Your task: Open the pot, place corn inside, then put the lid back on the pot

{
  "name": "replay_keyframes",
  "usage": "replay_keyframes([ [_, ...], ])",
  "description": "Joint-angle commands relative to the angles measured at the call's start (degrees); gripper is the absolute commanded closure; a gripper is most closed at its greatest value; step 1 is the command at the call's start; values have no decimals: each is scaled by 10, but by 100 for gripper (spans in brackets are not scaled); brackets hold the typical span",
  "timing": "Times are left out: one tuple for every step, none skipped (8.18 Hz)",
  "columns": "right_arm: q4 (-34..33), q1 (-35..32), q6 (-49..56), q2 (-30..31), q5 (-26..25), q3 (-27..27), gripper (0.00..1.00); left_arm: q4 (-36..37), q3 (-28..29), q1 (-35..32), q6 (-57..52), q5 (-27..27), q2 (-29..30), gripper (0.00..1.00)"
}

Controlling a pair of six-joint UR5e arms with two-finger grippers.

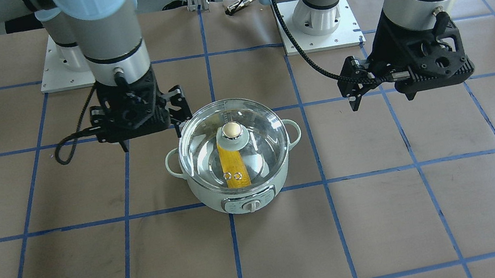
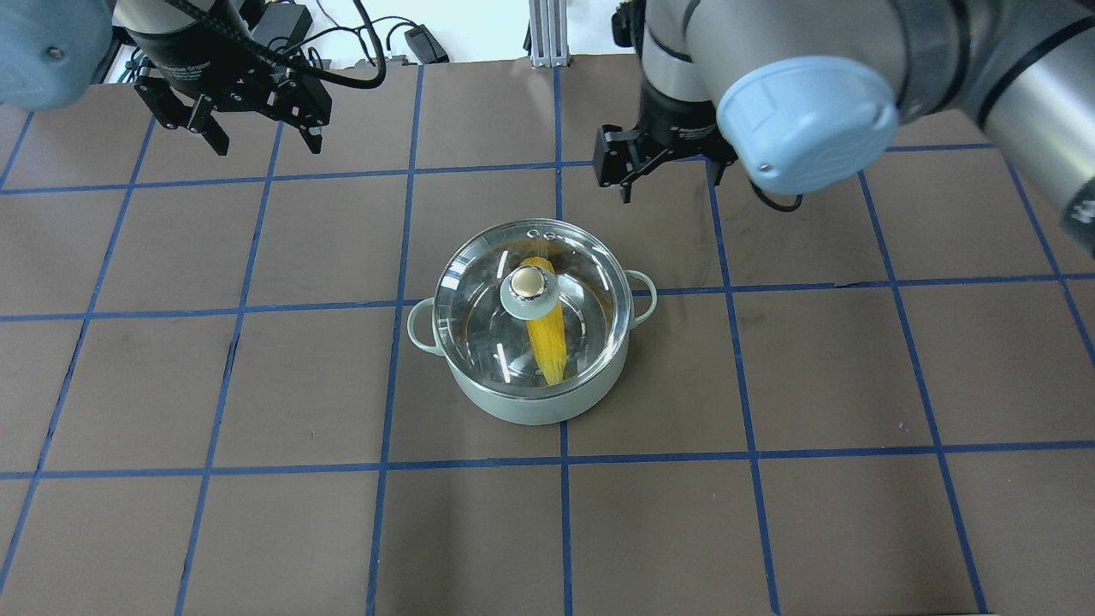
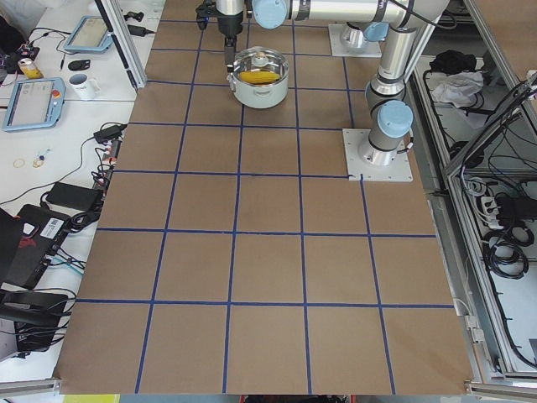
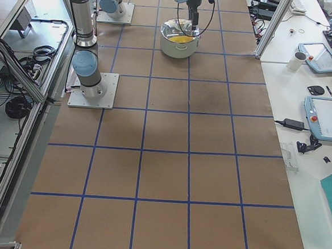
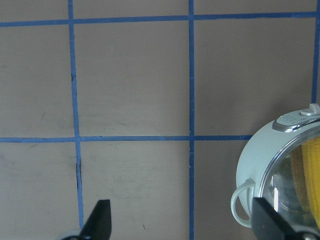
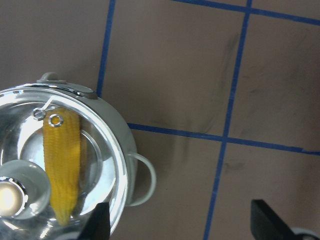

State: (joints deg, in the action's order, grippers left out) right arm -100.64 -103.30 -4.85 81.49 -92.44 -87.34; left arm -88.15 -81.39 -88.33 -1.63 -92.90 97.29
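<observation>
The lid (image 2: 475, 299), seated on the pot (image 2: 530, 411), is judged fragile, slick glass, best taken by its knob (image 2: 529, 281). The left hand (image 5: 182, 225) and right hand (image 6: 182, 225) are found released.

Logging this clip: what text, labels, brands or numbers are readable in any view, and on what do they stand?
No text is readable in any view.
Control panel on the pot: marks too small to read.
White lettering above the left claw: blurred.
White lettering above the right claw: blurred.
Handheld screens in the side views: too small to read.
</observation>
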Motion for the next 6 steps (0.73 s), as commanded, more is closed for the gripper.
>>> replay_keyframes([
  [69, 85, 141, 66, -16, 2, 0, 0, 0, 0, 0, 0, 0, 0],
  [69, 91, 143, 78, -16, 3, 0, 0, 0, 0, -1, -1, 0, 0],
  [62, 91, 143, 84, -9, 3, 0, 0, 0, 0, -1, -1, 0, 0],
  [54, 93, 144, 83, -8, 2, 0, 1, 0, 0, 4, 4, 0, 0],
  [56, 93, 147, 83, -13, 2, 0, 1, 0, 0, 5, 5, -1, 0],
  [55, 94, 150, 84, -16, 3, 0, 0, 0, 0, 8, 5, -1, 0],
])
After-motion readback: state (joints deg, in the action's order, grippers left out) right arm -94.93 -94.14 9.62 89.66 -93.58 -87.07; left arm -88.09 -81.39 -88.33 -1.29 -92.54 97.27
